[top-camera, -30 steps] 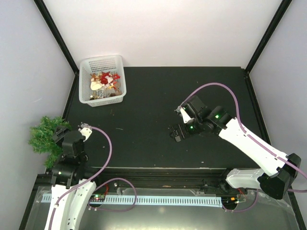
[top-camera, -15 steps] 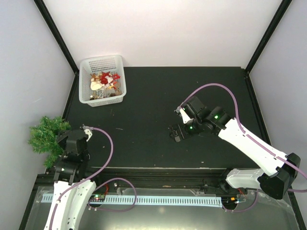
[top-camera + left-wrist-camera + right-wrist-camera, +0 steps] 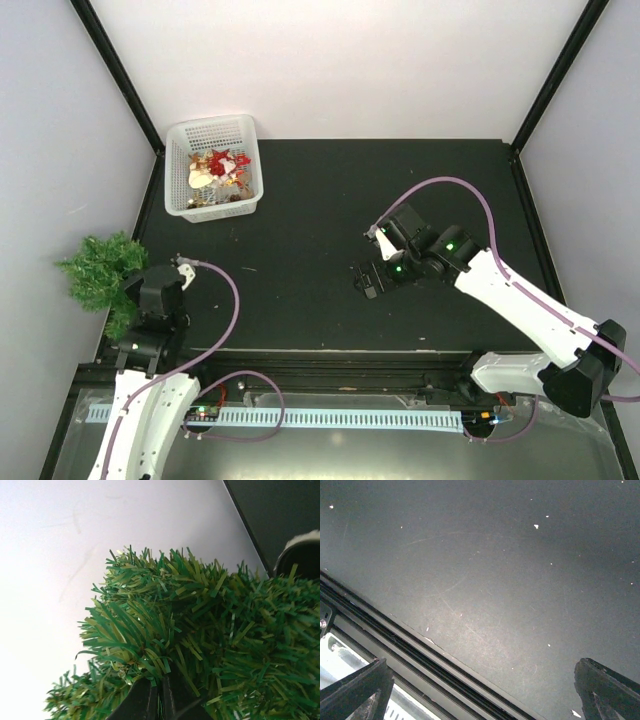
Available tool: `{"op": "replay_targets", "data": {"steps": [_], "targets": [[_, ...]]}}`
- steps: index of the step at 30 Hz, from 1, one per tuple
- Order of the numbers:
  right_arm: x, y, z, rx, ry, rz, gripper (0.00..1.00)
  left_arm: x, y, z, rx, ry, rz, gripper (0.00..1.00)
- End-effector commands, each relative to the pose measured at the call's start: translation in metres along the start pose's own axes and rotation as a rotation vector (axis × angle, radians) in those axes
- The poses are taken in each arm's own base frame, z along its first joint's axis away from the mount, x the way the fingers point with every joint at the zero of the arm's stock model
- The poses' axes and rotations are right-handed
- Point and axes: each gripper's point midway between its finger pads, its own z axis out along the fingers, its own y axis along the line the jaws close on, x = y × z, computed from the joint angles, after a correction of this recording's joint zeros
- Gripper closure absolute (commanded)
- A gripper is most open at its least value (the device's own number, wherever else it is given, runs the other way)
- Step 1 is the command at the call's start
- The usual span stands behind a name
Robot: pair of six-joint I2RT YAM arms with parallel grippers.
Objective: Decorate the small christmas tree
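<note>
The small christmas tree [image 3: 100, 268], bushy and dark green, stands off the table's left edge against the wall. It fills the left wrist view as a mass of green needles [image 3: 200, 620], with a whitish rim [image 3: 304, 539] showing behind them at the upper right. My left gripper [image 3: 130, 296] reaches into its right side. Its black fingers [image 3: 142, 700] are pressed together in the left gripper [image 3: 160, 682], with a few needles pinched between them. My right gripper [image 3: 365, 278] hangs open over the middle of the black table, and its fingers [image 3: 607, 690] stand wide apart with nothing between them.
A white mesh basket [image 3: 246, 135] holding several red, white and gold ornaments [image 3: 218, 168] sits at the table's far left corner. The table's near edge with its black rail [image 3: 420, 650] runs under the right gripper. Black frame posts [image 3: 125, 80] stand at the back corners.
My left gripper has gone from open to shut on a tree branch, and the tree has shifted slightly away along the left wall. The right arm has barely moved.
</note>
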Motion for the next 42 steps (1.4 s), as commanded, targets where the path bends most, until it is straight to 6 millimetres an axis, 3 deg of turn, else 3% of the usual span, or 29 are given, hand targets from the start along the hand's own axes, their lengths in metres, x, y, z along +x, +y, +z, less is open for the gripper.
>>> {"op": "replay_targets", "data": {"steps": [1,8,13,15,21,28,33,42], "targets": [[-0.005,0.0,-0.003,0.006,-0.048,0.001,0.0,-0.012,0.043,-0.006,-0.111,-0.06,-0.081,0.98],[-0.01,-0.01,-0.008,0.051,-0.113,0.032,0.0,-0.046,0.084,-0.011,-0.123,-0.166,-0.157,0.99],[-0.011,-0.018,-0.012,0.085,-0.145,0.053,0.0,-0.093,0.117,-0.012,-0.057,-0.257,-0.205,0.98],[-0.01,-0.021,-0.013,0.1,-0.148,0.065,0.0,-0.117,0.122,-0.018,-0.033,-0.316,-0.188,0.98],[0.0,-0.034,-0.018,0.145,-0.18,0.111,0.0,-0.192,0.113,-0.046,-0.037,-0.512,-0.053,0.99],[0.023,-0.087,-0.046,0.41,-0.239,0.305,0.0,-0.269,0.12,-0.084,-0.052,-0.657,-0.001,0.98],[0.037,-0.093,-0.056,0.399,-0.279,0.376,0.0,-0.321,0.109,-0.104,-0.073,-0.736,0.08,0.98],[0.053,-0.098,-0.058,0.379,-0.302,0.428,0.0,-0.401,0.076,-0.106,-0.144,-0.798,0.222,0.98]]}}
